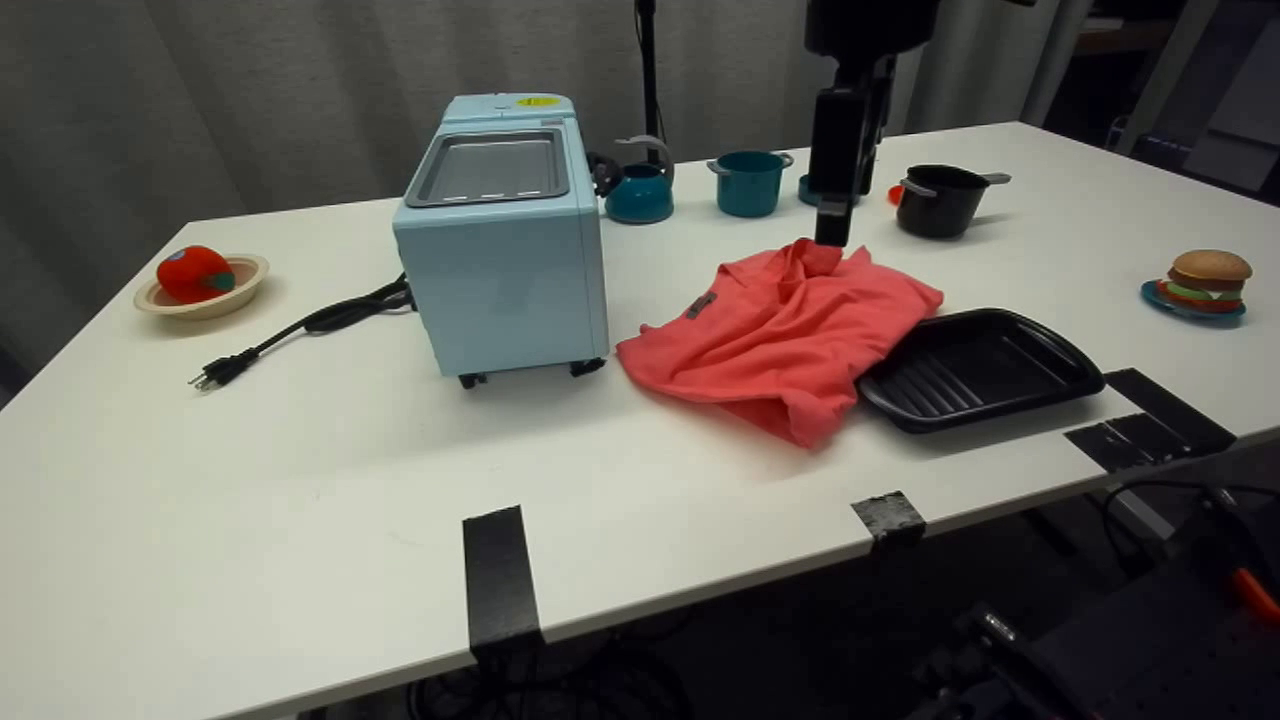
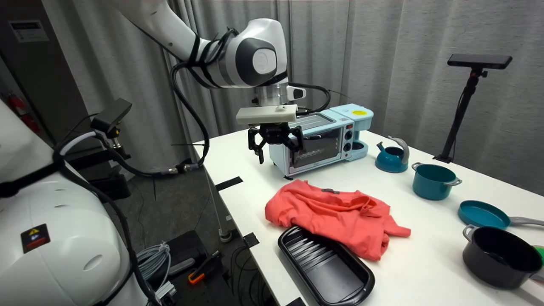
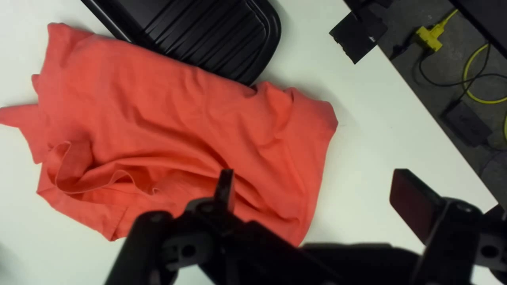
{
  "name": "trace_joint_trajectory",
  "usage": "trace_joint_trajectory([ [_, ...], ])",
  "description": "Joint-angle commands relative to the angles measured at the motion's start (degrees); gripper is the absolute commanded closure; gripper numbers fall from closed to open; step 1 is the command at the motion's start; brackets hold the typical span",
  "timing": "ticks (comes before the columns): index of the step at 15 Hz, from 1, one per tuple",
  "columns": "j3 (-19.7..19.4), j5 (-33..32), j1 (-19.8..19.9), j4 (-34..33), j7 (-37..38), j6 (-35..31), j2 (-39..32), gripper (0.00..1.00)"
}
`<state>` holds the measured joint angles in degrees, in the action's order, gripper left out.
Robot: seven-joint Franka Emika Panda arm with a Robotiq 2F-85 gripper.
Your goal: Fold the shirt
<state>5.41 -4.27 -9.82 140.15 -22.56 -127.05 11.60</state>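
Note:
The coral-red shirt lies rumpled on the white table, seen in both exterior views [image 1: 770, 335] [image 2: 331, 210] and in the wrist view [image 3: 166, 103]. One side of it touches and partly covers the black ridged tray [image 1: 1000, 365], which also shows in an exterior view [image 2: 338, 272] and the wrist view [image 3: 214, 35]. My gripper [image 2: 277, 159] is wide open and empty, pointing down above the table. In the wrist view [image 3: 314, 186] one finger overlaps the shirt and the other overlaps bare table beyond its edge. In an exterior view the fingers [image 1: 835, 215] overlap each other.
The light-blue toaster oven [image 1: 515, 290] stands close beside the shirt. A teal kettle [image 2: 391, 159], a teal pot [image 2: 432, 182] and a black pot [image 2: 499, 257] stand behind. A toy burger [image 1: 1205, 280] and a bowl [image 1: 165, 305] sit near opposite sides.

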Motion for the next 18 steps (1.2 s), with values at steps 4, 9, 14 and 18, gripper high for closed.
trace_joint_trajectory([
  [4, -0.72, 0.98, 0.81, -3.9, -1.07, -2.85, -8.74, 0.0],
  [9, 0.52, 2.15, 1.26, -9.48, -0.64, -9.31, -19.87, 0.0],
  [14, 2.71, 1.71, 1.37, -15.31, 0.43, -12.09, -29.48, 0.0],
  [18, 3.11, 0.56, 1.66, -19.58, 1.93, -10.9, -35.81, 0.0],
])
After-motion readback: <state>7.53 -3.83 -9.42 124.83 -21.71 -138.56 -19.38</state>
